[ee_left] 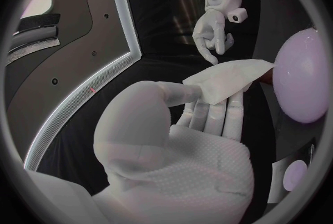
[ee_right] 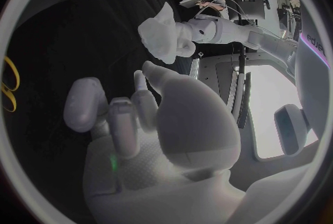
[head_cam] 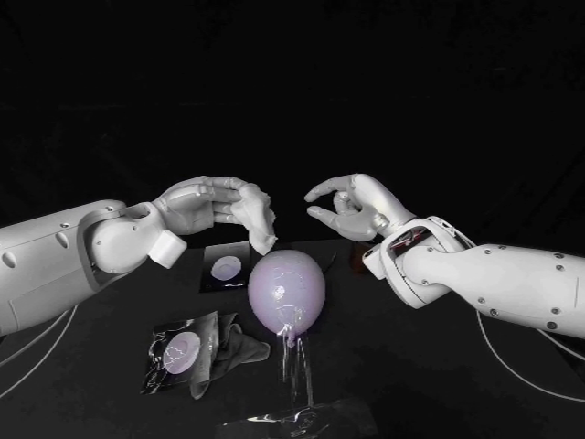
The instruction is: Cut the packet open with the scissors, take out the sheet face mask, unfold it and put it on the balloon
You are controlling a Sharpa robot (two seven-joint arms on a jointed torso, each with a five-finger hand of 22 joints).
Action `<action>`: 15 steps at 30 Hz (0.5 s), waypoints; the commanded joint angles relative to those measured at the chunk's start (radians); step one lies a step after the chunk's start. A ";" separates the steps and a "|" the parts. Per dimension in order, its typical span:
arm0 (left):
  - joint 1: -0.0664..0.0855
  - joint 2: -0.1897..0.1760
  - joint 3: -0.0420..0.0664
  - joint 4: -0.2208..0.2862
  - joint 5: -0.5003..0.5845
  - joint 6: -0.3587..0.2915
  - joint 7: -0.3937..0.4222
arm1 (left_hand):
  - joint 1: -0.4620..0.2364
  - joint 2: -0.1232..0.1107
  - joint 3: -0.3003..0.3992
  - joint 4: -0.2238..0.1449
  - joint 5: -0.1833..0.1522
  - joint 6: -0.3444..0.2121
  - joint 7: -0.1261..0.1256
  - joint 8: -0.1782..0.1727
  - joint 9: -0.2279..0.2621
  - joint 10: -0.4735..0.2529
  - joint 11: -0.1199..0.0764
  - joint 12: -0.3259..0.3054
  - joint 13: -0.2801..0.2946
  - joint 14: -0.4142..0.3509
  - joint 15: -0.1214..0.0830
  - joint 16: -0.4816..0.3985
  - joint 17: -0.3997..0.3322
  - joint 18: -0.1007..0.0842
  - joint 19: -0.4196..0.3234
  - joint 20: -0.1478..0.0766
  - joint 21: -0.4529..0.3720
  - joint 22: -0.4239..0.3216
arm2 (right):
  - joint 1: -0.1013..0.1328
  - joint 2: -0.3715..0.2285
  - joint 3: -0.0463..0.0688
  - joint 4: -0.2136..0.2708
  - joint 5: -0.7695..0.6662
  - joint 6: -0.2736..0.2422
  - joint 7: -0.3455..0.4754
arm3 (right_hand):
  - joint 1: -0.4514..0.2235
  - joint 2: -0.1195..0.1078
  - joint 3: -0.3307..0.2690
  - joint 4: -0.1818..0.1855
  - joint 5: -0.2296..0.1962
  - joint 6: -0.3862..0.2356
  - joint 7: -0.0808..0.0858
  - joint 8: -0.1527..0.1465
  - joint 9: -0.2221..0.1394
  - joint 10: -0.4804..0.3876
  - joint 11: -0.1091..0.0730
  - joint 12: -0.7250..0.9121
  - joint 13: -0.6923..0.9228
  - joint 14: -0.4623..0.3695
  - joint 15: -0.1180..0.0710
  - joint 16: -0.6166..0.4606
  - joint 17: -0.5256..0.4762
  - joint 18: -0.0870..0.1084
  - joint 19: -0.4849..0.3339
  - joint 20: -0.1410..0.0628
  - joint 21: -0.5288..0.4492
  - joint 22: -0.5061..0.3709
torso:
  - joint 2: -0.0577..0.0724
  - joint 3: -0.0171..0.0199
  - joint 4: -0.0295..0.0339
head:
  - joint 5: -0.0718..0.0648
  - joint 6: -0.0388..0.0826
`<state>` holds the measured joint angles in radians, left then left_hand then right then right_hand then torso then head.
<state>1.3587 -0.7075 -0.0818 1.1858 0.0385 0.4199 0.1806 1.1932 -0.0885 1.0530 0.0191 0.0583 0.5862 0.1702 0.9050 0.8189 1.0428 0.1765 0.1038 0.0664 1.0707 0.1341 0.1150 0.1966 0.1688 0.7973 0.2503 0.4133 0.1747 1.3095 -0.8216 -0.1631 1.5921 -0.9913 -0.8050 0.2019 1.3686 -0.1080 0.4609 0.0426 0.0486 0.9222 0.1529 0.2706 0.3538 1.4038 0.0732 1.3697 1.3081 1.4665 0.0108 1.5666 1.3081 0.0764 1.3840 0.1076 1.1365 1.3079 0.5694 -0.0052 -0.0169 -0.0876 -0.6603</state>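
left hand (head_cam: pixel 220 206): pinching the folded mask (ee_left: pixel 225 80) above the balloon (head_cam: pixel 287 291) (high, likely for room to unfold)
right hand (head_cam: pixel 352 208): fingers apart, empty, near to take an edge

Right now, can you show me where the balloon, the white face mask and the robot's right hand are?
balloon (head_cam: pixel 287 291), head view, middle of its rounded side.
sheet face mask (ee_left: pixel 225 80), left wrist view, middle of the white sheet.
right hand (head_cam: pixel 352 208), head view, middle of the hand.

Balloon (head_cam: pixel 287 291): one. Clear stand (head_cam: pixel 297 389): one. Packets: two, flat packet (head_cam: pixel 224 267) and crumpled packet (head_cam: pixel 185 352). Sheet mask (ee_left: pixel 225 80): one. Scissors (ee_right: pixel 8 88): one pair. Hands: two, left hand (head_cam: pixel 220 207) and right hand (head_cam: pixel 352 208).
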 commanded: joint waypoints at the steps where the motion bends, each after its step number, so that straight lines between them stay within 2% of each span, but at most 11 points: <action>1: 0.001 0.001 0.002 -0.014 0.012 0.083 0.048 | -0.010 0.002 0.006 0.001 -0.007 0.006 0.067 0.006 0.041 0.008 0.002 0.003 0.001 0.008 -0.002 0.005 0.001 0.015 0.006 -0.001 0.005 0.001 | 0.000 -0.003 0.000 0.000 0.014 -0.004 0.005 | 0.001 -0.004 -0.001 -0.007 0.002 0.007 0.002 -0.005 -0.002 0.009 -0.001 0.005 0.105 0.103 -0.005 0.003 0.260 0.006 0.008 0.002 0.005 0.154 | 0.000 0.0010 -0.0002 | -0.006 -0.005; 8: 0.001 0.001 0.002 -0.031 0.017 0.094 0.044 | -0.010 0.002 0.006 0.002 -0.007 0.006 0.067 0.006 0.041 0.008 0.001 0.003 0.001 0.008 -0.002 0.005 0.001 0.015 0.006 -0.001 0.005 0.001 | -0.001 -0.005 0.000 0.005 0.017 -0.008 0.011 | 0.001 -0.004 -0.001 -0.008 0.002 0.007 0.002 -0.005 -0.002 0.010 -0.001 0.006 0.105 0.104 -0.005 0.004 0.261 0.006 0.008 0.002 0.005 0.154 | 0.000 0.0009 0.0005 | -0.005 -0.007; 15: 0.001 0.003 0.002 -0.036 0.018 0.090 0.038 | -0.011 0.002 0.006 0.002 -0.007 0.006 0.067 0.006 0.041 0.008 0.001 0.003 0.001 0.008 -0.002 0.005 0.001 0.015 0.006 -0.001 0.005 0.001 | -0.002 -0.002 0.000 0.019 -0.003 -0.012 0.018 | 0.002 -0.004 0.000 -0.009 0.002 0.008 0.002 -0.005 -0.002 0.010 -0.001 0.006 0.105 0.104 -0.005 0.004 0.263 0.006 0.008 0.002 0.006 0.154 | 0.000 0.0002 0.0019 | 0.013 -0.001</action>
<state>1.3587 -0.7066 -0.0814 1.1500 0.0425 0.4830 0.2035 1.1932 -0.0885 1.0530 0.0191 0.0543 0.5857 0.1698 0.9052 0.8189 1.0440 0.1753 0.1042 0.0662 1.0706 0.1341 0.1150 0.1965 0.1687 0.7972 0.2503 0.4133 0.1748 1.3079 -0.8244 -0.1639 1.6069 -0.9776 -0.8096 0.2050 1.3686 -0.1080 0.4610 0.0370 0.0486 0.9235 0.1515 0.2706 0.3527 1.4074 0.0695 1.3696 1.3073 1.4665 0.0108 1.5664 1.3073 0.0760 1.3876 0.1113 1.1364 1.3075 0.5695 -0.0041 -0.0157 -0.0828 -0.6634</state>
